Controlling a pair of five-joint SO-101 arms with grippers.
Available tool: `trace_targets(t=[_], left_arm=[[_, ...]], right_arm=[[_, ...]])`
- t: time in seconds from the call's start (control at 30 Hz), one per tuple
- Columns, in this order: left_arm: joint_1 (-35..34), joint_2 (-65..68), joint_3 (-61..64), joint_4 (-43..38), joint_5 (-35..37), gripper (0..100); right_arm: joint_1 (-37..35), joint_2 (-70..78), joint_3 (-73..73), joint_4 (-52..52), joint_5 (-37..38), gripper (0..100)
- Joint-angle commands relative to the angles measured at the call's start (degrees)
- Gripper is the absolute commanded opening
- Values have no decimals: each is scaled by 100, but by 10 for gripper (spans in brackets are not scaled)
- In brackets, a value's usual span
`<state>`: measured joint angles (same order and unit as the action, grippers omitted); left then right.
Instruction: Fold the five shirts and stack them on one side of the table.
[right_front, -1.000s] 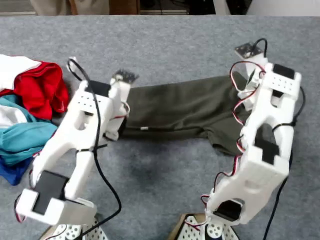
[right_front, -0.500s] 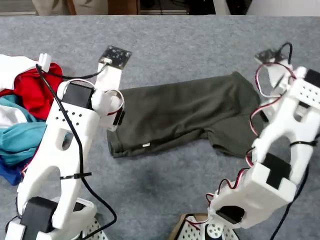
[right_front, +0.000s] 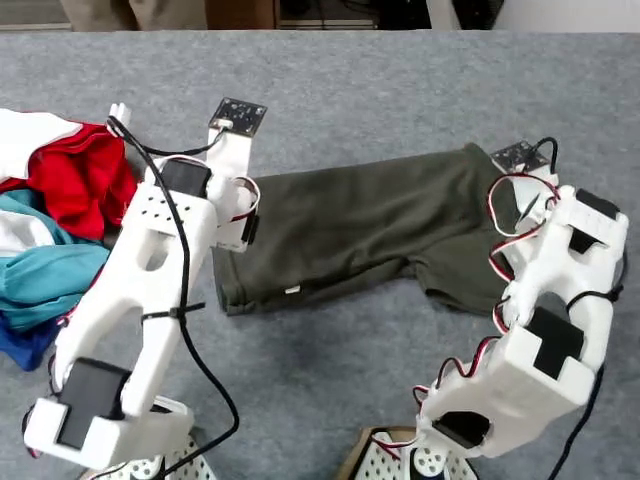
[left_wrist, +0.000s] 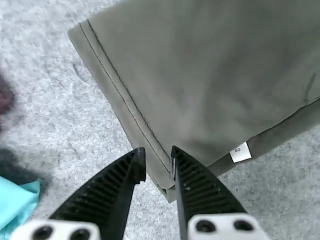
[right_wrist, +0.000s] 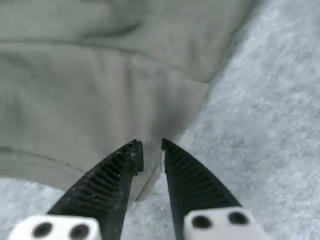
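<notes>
Over the grey felt-covered tabletop (right_front: 350, 90), the high view showed a dark olive cotton shirt (right_front: 370, 235) lying flat as a long band between the two white arms. One sleeve stuck out at its near corner by the right arm. A loose heap of red, teal, white and blue shirts (right_front: 50, 220) sat well apart from the olive shirt, beyond its hem end, and was not yet folded.

From the left wrist view, the left gripper (left_wrist: 157, 155) hung just above the olive shirt's stitched hem, near the corner with the small white label (left_wrist: 240, 151). Its black jaws were narrowly parted with nothing between them.

From the right wrist view, the right gripper (right_wrist: 151, 147) hovered over the opposite end of the olive shirt, at the edge where cloth met tabletop. Its jaws also showed only a slim gap and held nothing.

The step in hand looked like the first shirt's fold, with both arms lined up at its ends. The next move would probably call for each gripper to drop onto its edge, pinch it, and carry the cloth across in step.
</notes>
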<state>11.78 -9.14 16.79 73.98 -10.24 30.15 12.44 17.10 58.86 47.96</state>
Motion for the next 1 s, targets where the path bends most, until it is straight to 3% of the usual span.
trace_targets(t=[0.0, 0.37, 0.57, 0.67, 0.73, 0.87, 0.97], left_arm=[[-53, 57, -70, -105, 62, 98], [-44, 760, 422, -914, 123, 98], [-44, 813, -18, -1169, 352, 97], [-53, 822, -343, -1398, 677, 69], [-53, 822, -545, -1547, 862, 20], [-185, 840, -703, -1741, 1266, 18], [-404, 1138, -756, -1899, 1653, 19]], right_arm=[[295, 84, -171, -202, -26, 87], [567, 1446, -1710, 114, -26, 87], [708, 1121, -2369, 967, -35, 80], [664, 681, -2519, 1371, -26, 3], [558, 347, -2527, 1556, -26, 12], [57, -22, -2510, 1934, -132, 5], [-505, 66, -2492, 1916, -703, 5]])
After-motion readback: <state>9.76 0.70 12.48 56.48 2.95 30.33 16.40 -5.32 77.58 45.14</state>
